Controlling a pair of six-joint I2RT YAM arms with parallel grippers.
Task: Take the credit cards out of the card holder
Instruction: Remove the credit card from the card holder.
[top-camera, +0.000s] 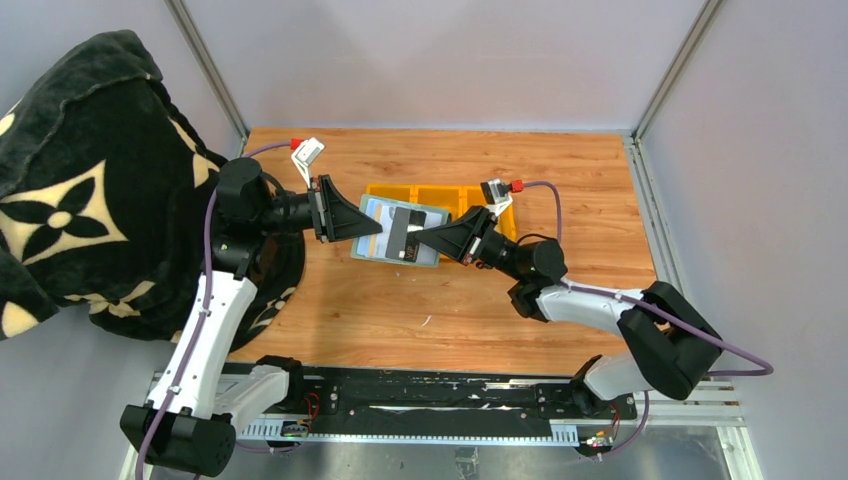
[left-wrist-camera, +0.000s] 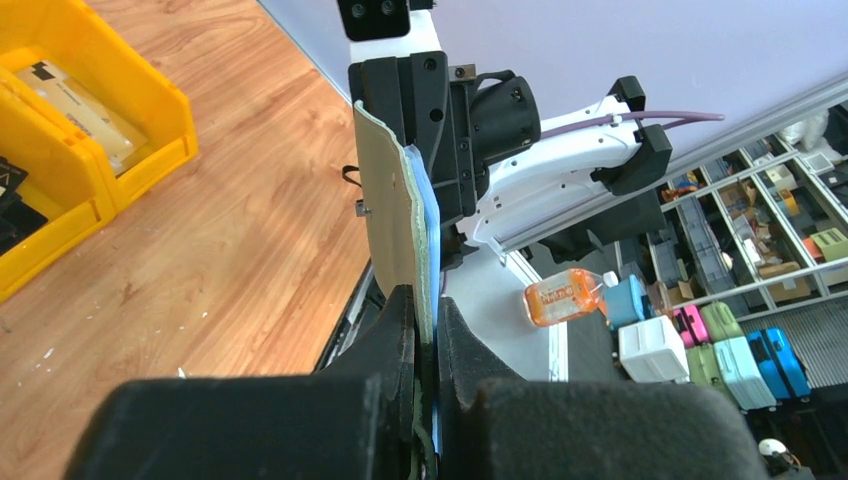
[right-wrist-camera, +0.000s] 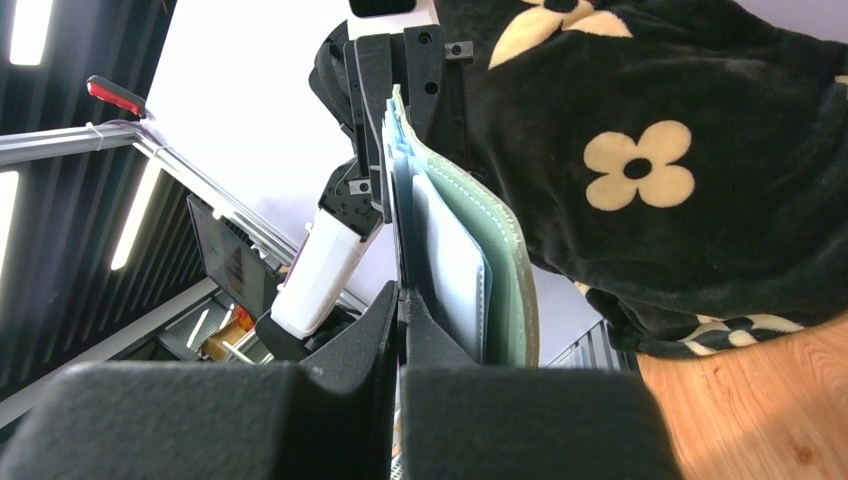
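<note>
Only one piece of lettering can be read: the small white print beside the dark stripe of the pale grey-silver flat card says "VIP", but the label on the orange translucent plastic bottle is blurred.

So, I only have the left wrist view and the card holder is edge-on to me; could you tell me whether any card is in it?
Observer: Yes. From above, the card holder is held open between the left gripper and the right gripper, with a dark-striped card across its inner face.
Operator: Thank you. Is that the only one?
Observer: The right wrist view shows a pale card tucked in an inner pocket. I cannot tell whether it is the same card.
</note>
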